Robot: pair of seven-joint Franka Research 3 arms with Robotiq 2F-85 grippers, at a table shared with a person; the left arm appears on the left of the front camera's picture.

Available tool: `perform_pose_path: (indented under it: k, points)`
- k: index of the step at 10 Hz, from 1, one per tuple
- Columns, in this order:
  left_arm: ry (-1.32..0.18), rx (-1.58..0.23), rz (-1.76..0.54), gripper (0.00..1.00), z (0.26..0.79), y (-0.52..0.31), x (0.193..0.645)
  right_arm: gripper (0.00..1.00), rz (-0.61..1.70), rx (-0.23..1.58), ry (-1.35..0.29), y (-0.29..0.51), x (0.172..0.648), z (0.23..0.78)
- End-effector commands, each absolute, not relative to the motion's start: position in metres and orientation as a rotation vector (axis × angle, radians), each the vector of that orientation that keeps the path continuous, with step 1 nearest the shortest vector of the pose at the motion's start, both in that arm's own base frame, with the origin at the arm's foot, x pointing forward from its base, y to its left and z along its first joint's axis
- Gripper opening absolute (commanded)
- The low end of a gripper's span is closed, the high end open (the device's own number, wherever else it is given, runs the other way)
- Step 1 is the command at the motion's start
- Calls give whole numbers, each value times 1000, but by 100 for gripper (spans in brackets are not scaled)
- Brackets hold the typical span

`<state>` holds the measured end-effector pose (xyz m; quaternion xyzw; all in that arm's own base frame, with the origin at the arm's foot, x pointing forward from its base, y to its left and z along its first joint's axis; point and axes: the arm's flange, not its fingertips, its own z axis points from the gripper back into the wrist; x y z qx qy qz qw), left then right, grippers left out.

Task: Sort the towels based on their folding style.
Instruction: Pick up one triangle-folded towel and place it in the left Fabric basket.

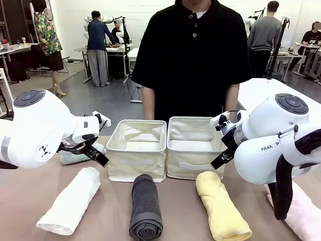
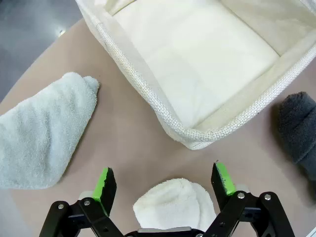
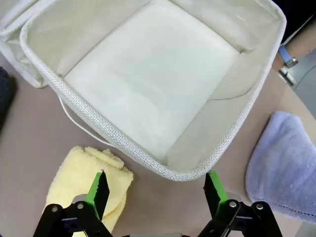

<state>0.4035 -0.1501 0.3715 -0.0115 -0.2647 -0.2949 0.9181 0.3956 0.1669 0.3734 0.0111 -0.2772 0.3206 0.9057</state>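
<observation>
Along the bottom of the front view, four rolled towels lie unsorted on the table (image 1: 180, 201): the white roll (image 1: 70, 201) at lower left, the grey roll (image 1: 145, 211) at centre, the yellow roll (image 1: 220, 211) right of centre, and the pink roll (image 1: 306, 221) in the lower right corner, partly behind the right arm. Just above them, the left gripper (image 2: 165, 180) hovers over the white roll's far end, jaws wide and empty. The right gripper (image 3: 157, 185) hangs equally wide and empty near the yellow roll's far end. Farther up, the mint cone (image 1: 70, 158) lies at middle left beside the left bin (image 1: 136, 150), and the periwinkle cone (image 3: 289, 163) lies beside the right bin (image 1: 193, 148). Both bins, side by side at centre, look empty as far as the wrist views show. A person (image 1: 193, 60) stands behind them at the top. On this evidence sorting has not begun, and all six towels are yet to be placed.
</observation>
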Motion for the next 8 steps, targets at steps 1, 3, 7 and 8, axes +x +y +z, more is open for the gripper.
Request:
perform_pose_path:
  k: [1,3,7,8]
  points:
    - [-544,-24,-607,100,372,-150,403,100,662,23,-573,167,396,373]
    - [-544,-24,-607,100,372,-150,403,100,662,23,-573,167,396,373]
    - [-544,-24,-607,100,372,-150,403,100,662,23,-573,167,396,373]
    - [-544,-24,-607,100,372,-150,403,100,662,23,-573,167,396,373]
